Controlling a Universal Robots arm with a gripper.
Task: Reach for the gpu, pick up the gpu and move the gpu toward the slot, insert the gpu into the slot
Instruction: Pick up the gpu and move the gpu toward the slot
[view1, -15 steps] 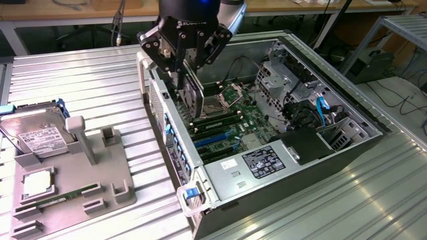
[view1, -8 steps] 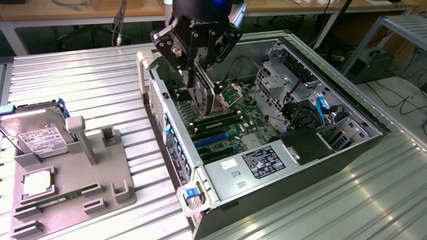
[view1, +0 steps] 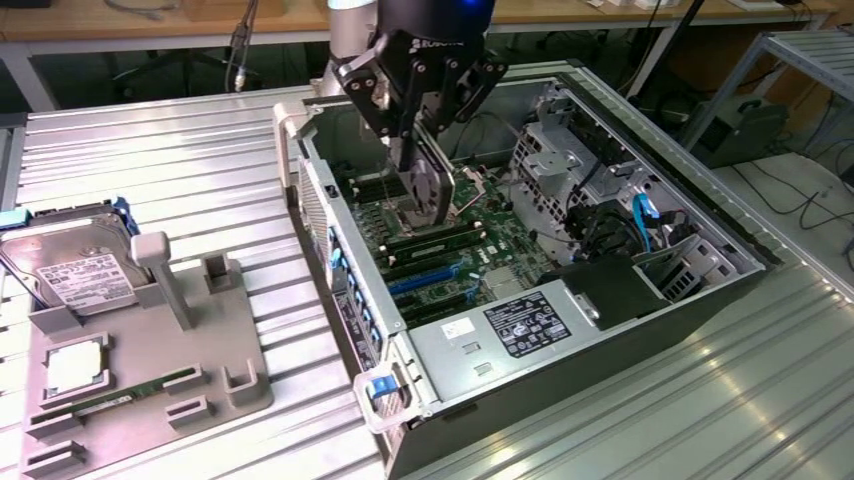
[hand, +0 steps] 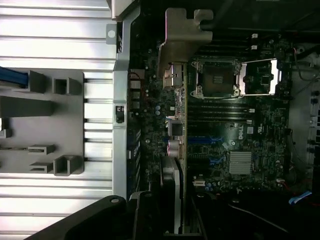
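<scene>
I see the gpu (view1: 424, 188) above the motherboard (view1: 505, 245) inside the case (view1: 694, 325), the hard drive (view1: 74, 270) outside it, toward the exterior view's left.

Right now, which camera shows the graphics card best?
The exterior view: the graphics card hangs in the gripper above the open computer case, with its broad side showing. The wrist view sees the card edge-on, mostly its silver end bracket, over the green board.

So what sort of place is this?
Probably a robotics lab or workshop: a robot arm holds a gpu over an open computer case on a metal table, with cabled benches behind.
</scene>
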